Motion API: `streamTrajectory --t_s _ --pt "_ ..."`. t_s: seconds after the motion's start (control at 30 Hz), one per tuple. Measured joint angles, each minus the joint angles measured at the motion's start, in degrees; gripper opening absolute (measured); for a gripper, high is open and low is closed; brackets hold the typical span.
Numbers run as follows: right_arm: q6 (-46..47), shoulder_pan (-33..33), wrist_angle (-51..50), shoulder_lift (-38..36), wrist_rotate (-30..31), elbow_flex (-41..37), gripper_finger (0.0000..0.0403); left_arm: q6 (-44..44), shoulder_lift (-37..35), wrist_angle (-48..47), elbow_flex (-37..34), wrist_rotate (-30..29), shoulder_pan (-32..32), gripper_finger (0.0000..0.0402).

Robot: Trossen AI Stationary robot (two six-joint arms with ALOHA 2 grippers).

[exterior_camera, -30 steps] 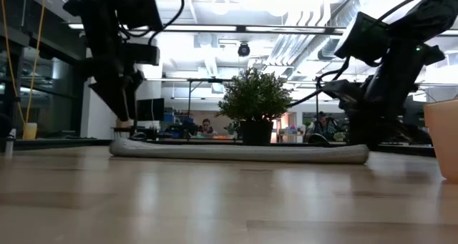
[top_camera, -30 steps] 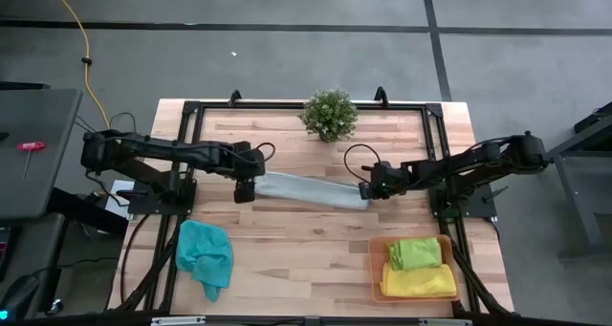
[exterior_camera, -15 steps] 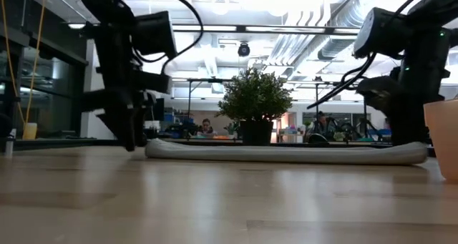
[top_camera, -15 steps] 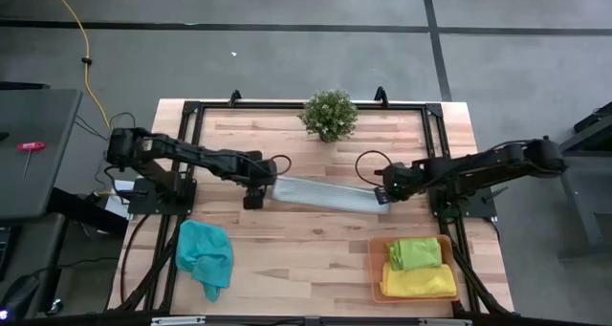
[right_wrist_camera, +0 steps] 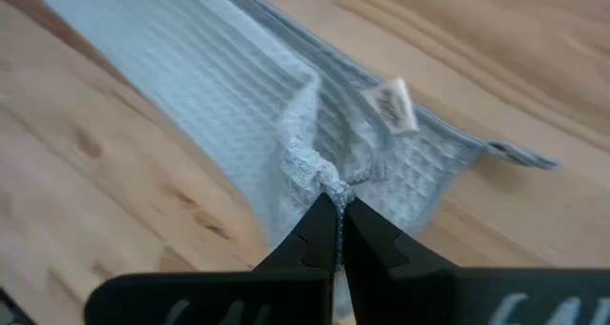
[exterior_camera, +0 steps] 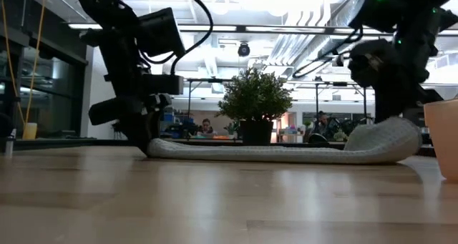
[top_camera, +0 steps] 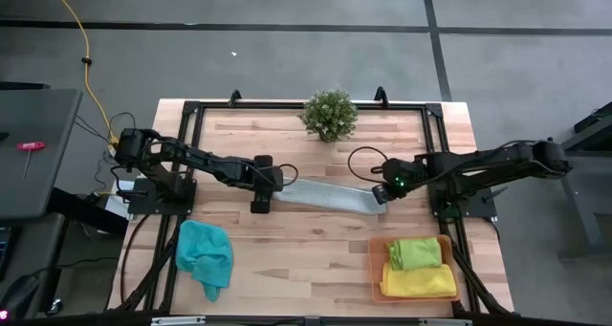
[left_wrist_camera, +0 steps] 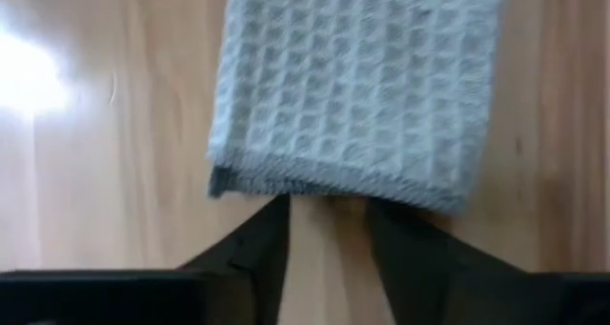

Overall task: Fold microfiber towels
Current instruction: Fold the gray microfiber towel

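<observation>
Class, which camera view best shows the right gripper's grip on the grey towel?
The right wrist view: the right gripper pinches the grey towel. The low view shows that end lifted; the high view is distant; the left wrist view shows the opposite end.

- Light grey towel (top_camera: 328, 195): waffle-weave, lying as a long folded strip across the table's middle, one end lifting and bunching.
- Teal towel (top_camera: 205, 254): lying crumpled near the table's front left.
- Lime green towel (top_camera: 416, 252): sitting folded atop a folded yellow towel (top_camera: 421, 283).
</observation>
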Motion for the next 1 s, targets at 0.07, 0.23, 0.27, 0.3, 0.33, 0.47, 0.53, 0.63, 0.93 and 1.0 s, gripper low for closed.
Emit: streamTrajectory --t_s 0.07,0.23,0.27,0.3,0.33,0.47,0.53,0.63,0.93,1.0 --pt "-0.7 0.0 0.0 0.1 0.1 0.7 0.0 1.2 0.1 0.6 0.0 0.5 0.0 0.01" --pt "-0.4 0.0 0.0 0.1 0.1 1.7 0.0 1.5 0.1 0.9 0.0 3.5 0.0 0.001" --pt "-0.4 0.0 -0.1 0.1 0.1 2.0 0.0 1.1 0.1 0.9 0.0 4.0 0.1 0.0008" --pt "-0.4 0.0 -0.1 0.1 0.0 2.5 0.0 0.9 0.1 0.9 0.0 4.2 0.1 0.0011" --pt "-0.5 0.0 0.0 0.1 0.0 2.9 0.0 0.9 0.1 0.9 0.0 4.3 0.1 0.0013" --pt "0.5 0.0 -0.6 0.1 0.0 4.1 0.0 0.8 0.1 0.8 0.0 4.3 -0.2 0.0003" --pt "1.4 0.0 -3.1 0.1 0.2 4.0 0.0 0.7 0.1 0.7 0.0 4.2 -0.3 0.0004" --pt "3.6 0.0 -7.0 0.2 0.3 2.9 0.0 0.7 0.1 0.7 0.0 4.3 -0.3 0.0006" --pt "11.0 0.0 -1.6 0.2 -1.0 -1.5 0.0 0.3 0.1 0.4 0.0 4.3 -0.3 0.0002" --pt "11.1 0.0 -0.6 0.2 0.2 -1.8 0.0 0.3 0.1 0.3 0.0 4.3 -0.3 0.0001"
